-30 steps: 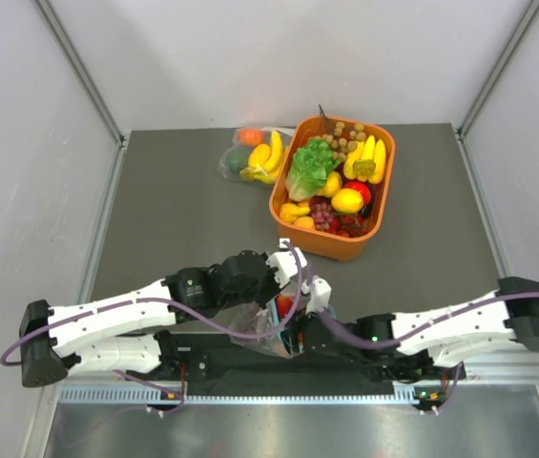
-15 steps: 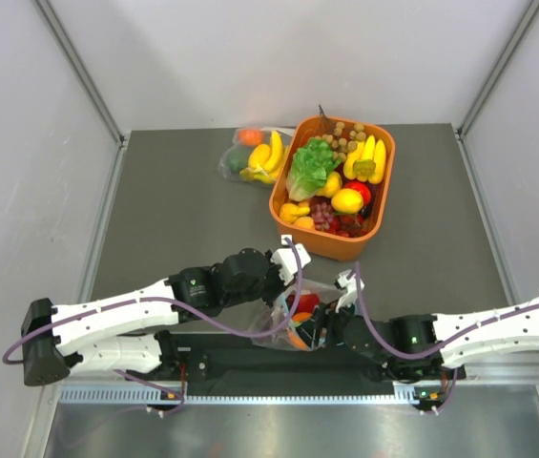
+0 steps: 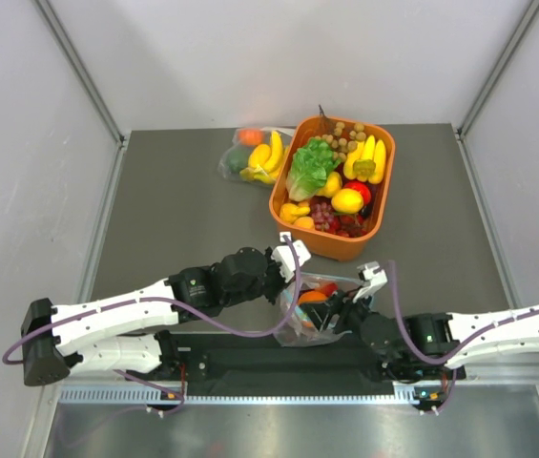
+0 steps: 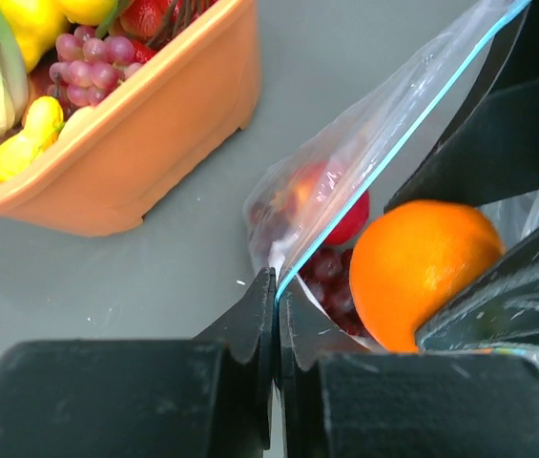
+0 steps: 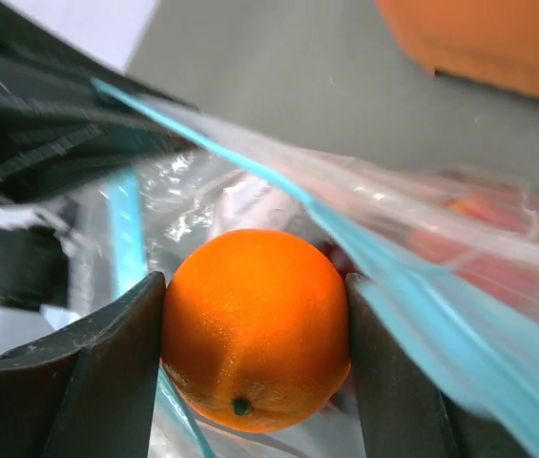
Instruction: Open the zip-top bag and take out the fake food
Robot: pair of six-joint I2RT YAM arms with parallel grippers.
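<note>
The clear zip-top bag point(image 3: 319, 310) with a teal zip strip point(image 4: 374, 170) lies open at the near table edge between my arms. My left gripper point(image 4: 277, 286) is shut on the bag's zip edge. My right gripper point(image 5: 255, 320) is shut on a round orange point(image 5: 255, 326) at the bag's mouth; the orange also shows in the left wrist view point(image 4: 420, 269) and the top view point(image 3: 313, 297). A red apple point(image 4: 345, 215) and dark grapes point(image 4: 331, 281) lie inside the bag.
An orange tub point(image 3: 376, 205) full of mixed fake food stands behind the bag, its wall close in the left wrist view point(image 4: 145, 143). A second clear bag with yellow bananas point(image 3: 255, 157) lies left of the tub.
My right gripper has pulled back to the right with the orange in it, out from deep in the bag to its mouth. The bag has spread open rightward. My left gripper keeps its hold.
</note>
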